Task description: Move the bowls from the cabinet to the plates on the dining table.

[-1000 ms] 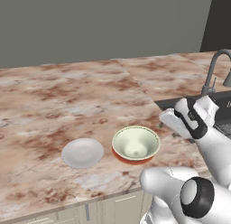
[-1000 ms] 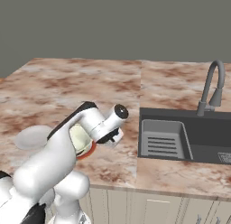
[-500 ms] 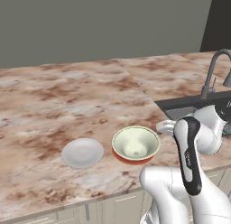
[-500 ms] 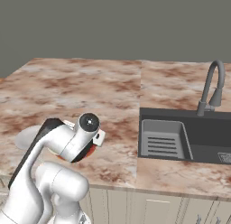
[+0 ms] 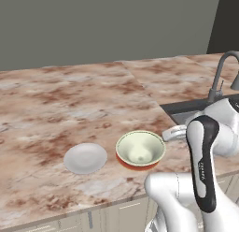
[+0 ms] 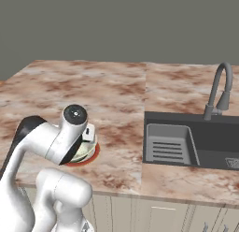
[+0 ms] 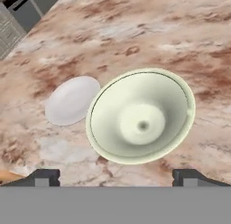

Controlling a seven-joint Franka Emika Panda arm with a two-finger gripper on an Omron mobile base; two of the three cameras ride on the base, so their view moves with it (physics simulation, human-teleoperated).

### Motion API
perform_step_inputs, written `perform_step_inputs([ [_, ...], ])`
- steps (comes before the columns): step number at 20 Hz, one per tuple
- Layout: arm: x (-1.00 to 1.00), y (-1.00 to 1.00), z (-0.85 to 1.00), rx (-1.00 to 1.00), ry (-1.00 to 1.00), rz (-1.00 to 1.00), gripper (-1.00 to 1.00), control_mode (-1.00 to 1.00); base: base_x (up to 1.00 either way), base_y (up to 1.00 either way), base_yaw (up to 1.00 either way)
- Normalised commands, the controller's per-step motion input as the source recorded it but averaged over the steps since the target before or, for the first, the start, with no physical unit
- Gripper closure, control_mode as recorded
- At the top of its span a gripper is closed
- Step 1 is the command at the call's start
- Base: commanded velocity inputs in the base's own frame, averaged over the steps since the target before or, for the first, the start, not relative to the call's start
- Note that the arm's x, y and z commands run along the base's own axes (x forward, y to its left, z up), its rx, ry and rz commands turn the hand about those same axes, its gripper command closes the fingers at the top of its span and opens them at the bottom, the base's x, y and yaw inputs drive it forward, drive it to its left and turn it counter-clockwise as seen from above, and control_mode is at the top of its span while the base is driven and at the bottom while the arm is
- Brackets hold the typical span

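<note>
One bowl [image 5: 140, 148] sits on red-edged plate [image 5: 135, 163]; white plate [image 5: 85, 157] beside it lacks a bowl. Gripper [image 7: 115, 175] wide open, holding nothing.

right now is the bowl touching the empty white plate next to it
Apart. The left base view shows a strip of marbled table top between the bowl and the white plate.

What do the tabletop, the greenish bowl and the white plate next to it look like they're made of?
The dining table looks like polished marbled stone: pink-brown veining with cloudy pale patches. The bowl seems glazed ceramic: smooth pale green-cream, with a thin darker line inside the rim. The empty plate looks like plain white ceramic, though it could be plastic; its flat, even surface leaves that open.
</note>
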Motion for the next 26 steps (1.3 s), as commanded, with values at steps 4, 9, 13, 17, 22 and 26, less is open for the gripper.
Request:
perform_step_inputs([
  [4, -0.94, 0.18, 0.49, -0.2, -0.22, 0.1, -1.0, -1.0, 0.0, 0.0, 0.0],
  [9, -0.85, 0.23, 0.48, -0.19, -0.17, 0.0, -1.0, -1.0, 0.0, 0.0, 0.0],
  [13, -0.78, 0.17, 0.08, -0.12, -0.06, 0.0, -1.0, -1.0, 0.0, 0.0, 0.0],
  [17, -0.04, 0.01, 0.0, -0.01, 0.0, 0.0, -1.0, -1.0, 0.0, 0.0, 0.0],
  [22, 0.0, 0.0, 0.0, 0.0, 0.0, 0.0, -1.0, -1.0, 0.0, 0.0, 0.0],
  [26, 0.0, 0.0, 0.0, 0.0, 0.0, 0.0, -1.0, -1.0, 0.0, 0.0, 0.0],
])
